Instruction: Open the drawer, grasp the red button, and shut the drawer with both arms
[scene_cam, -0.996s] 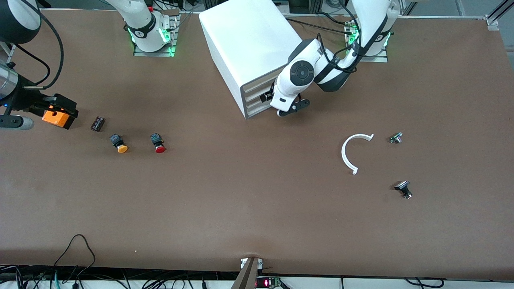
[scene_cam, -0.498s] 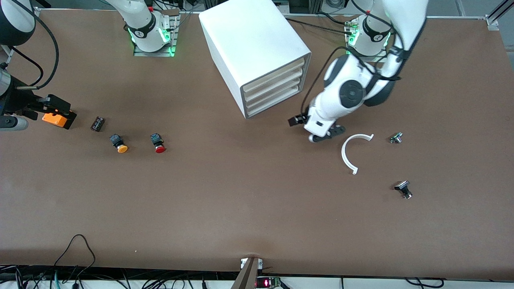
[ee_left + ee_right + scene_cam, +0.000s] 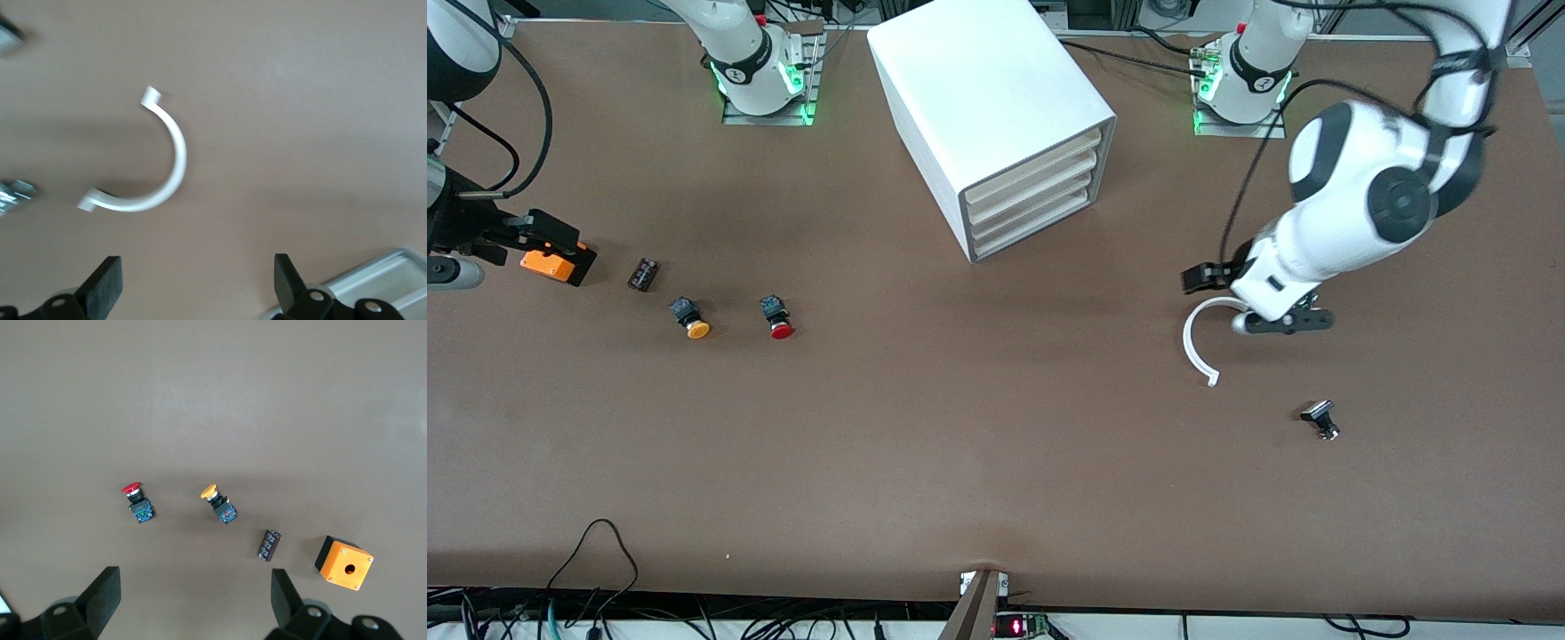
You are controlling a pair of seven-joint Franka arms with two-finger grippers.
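Observation:
The white cabinet (image 3: 996, 98) stands at the robots' edge of the table with all four drawers pushed in. The drawer (image 3: 1033, 172) is second from the top. The red-capped button (image 3: 780, 321) lies on the table toward the right arm's end, also in the right wrist view (image 3: 137, 500). My left gripper (image 3: 1202, 277) is open and empty over the table by the white arc; its fingers (image 3: 107, 280) stand wide apart. My right gripper (image 3: 547, 236) is open and empty over the orange box; its fingers (image 3: 107, 590) stand wide apart.
An orange-capped button (image 3: 691, 321), a small dark block (image 3: 642, 274) and an orange box with a hole (image 3: 547, 264) lie beside the red button, toward the right arm's end. A white C-shaped arc (image 3: 1199, 342) and a black-silver part (image 3: 1320, 420) lie toward the left arm's end.
My left arm has swung from the cabinet's drawer fronts toward its own end of the table, ending over the white arc. My right gripper shifted only slightly over the orange box.

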